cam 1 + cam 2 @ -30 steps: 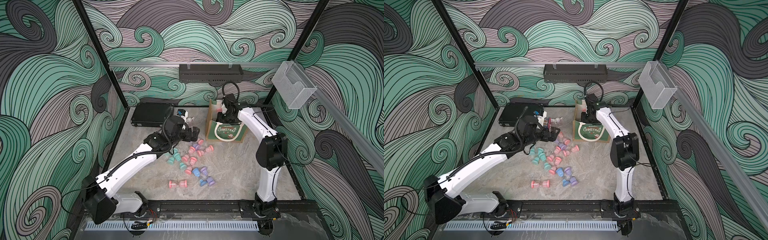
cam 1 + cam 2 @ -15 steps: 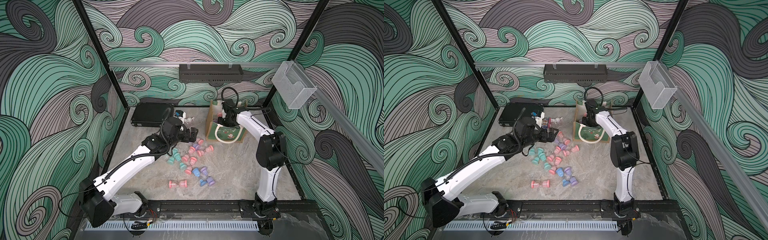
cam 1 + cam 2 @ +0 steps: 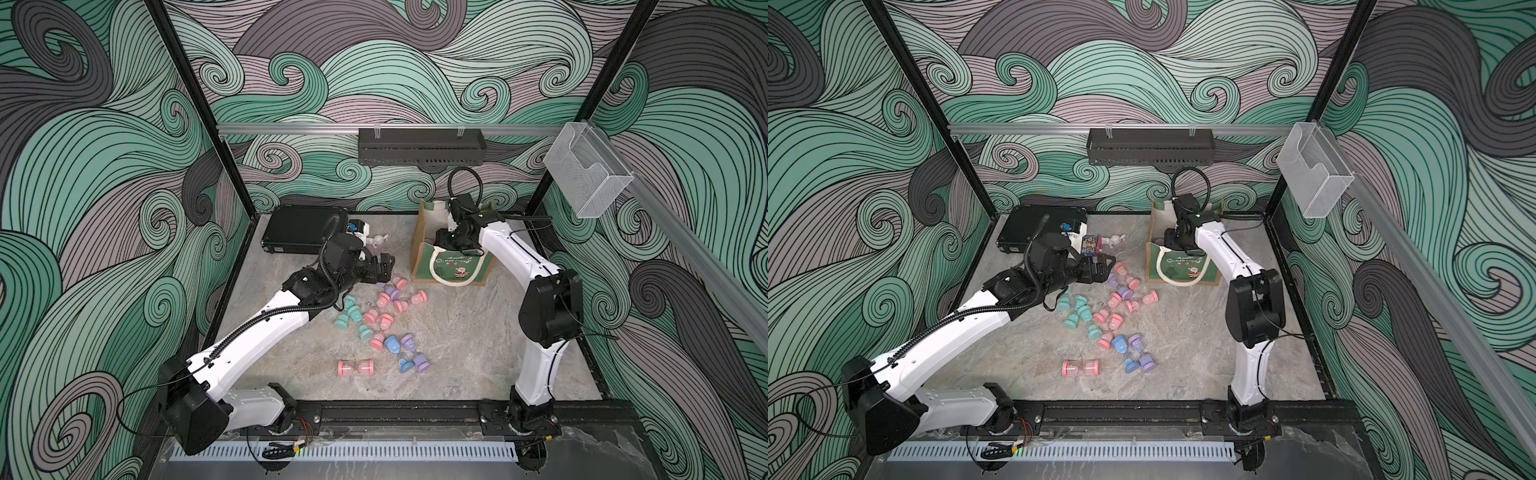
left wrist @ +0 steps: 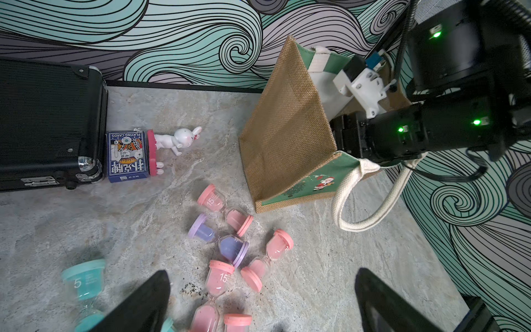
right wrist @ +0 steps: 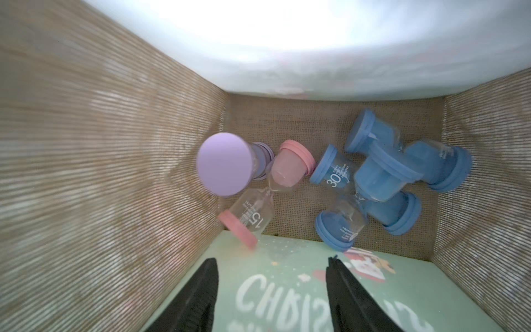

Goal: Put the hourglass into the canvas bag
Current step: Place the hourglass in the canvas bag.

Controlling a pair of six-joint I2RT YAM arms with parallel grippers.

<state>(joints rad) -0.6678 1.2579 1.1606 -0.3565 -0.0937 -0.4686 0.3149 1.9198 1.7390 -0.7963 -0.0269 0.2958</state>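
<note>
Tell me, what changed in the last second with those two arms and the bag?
The right gripper, inside the canvas bag, spread its jaws and let go of a pink hourglass, now blurred, apparently dropping to the bottom. The left gripper stayed open above the loose hourglasses on the table, which have not moved.

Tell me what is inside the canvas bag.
In the canvas bag: a purple hourglass, a pink hourglass marked 15, and stacked blue hourglasses. Their overlap hides the exact count and the bag floor beneath.
</note>
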